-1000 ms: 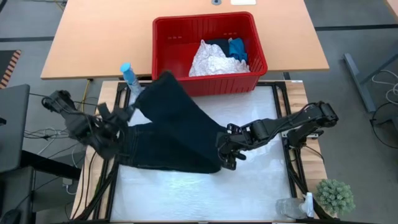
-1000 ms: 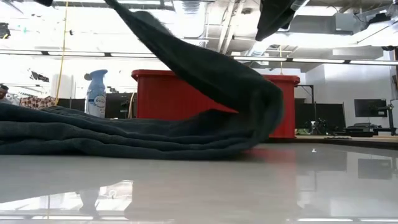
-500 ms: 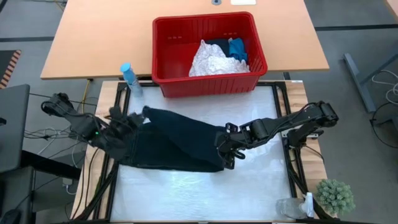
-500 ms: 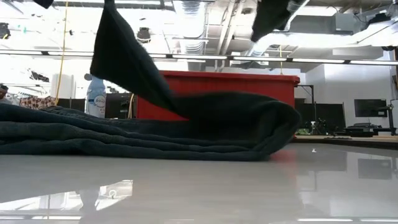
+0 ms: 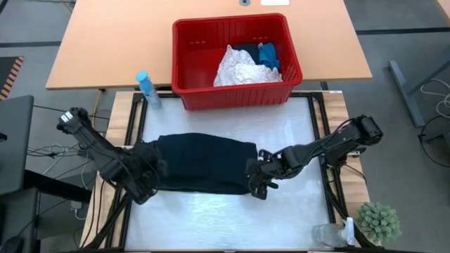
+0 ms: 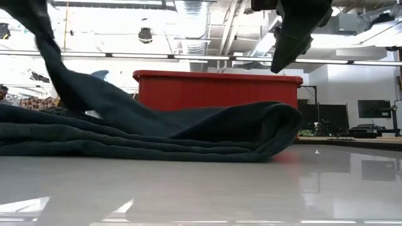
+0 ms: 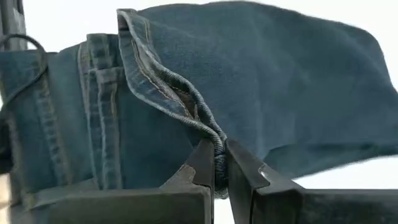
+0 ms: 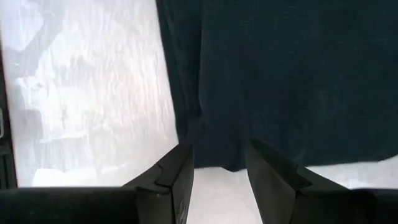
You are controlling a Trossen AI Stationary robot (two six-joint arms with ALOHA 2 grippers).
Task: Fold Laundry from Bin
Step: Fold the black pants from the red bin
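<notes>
Dark blue jeans (image 5: 204, 161) lie folded in a flat stack on the white table top, fold at their right end (image 6: 282, 129). My left gripper (image 5: 145, 180) is at their left end, shut on an edge of the cloth. My right gripper (image 5: 255, 180) hovers open just above the right end; in the right wrist view its fingers (image 8: 180, 171) stand over the jeans' edge (image 8: 224, 158) with nothing between them. The red bin (image 5: 180, 63) stands behind the table, holding a white crinkled piece (image 5: 235, 70), a blue one (image 5: 267, 55) and a black one (image 5: 244, 49). My left gripper pinches a stitched, seamed edge of the jeans (image 7: 214, 140) between its two fingers, which slant down at it. That edge is lifted off the stack; the cloth below it slopes down (image 6: 94, 94) onto the folded layers, which rest on the table.
A blue-capped spray bottle (image 5: 146, 88) stands at the table's far left corner, beside the bin. A small green plant (image 5: 378, 221) and a clear bottle (image 5: 330, 235) sit at the near right corner. Bare white table lies in front of the jeans (image 5: 225, 218).
My left gripper has swung the raised jeans end down and toward the table's near left, rolling as it went. The top layer, first held high near the bin, has folded over onto the stack. My right gripper has sunk a little toward the right fold.
</notes>
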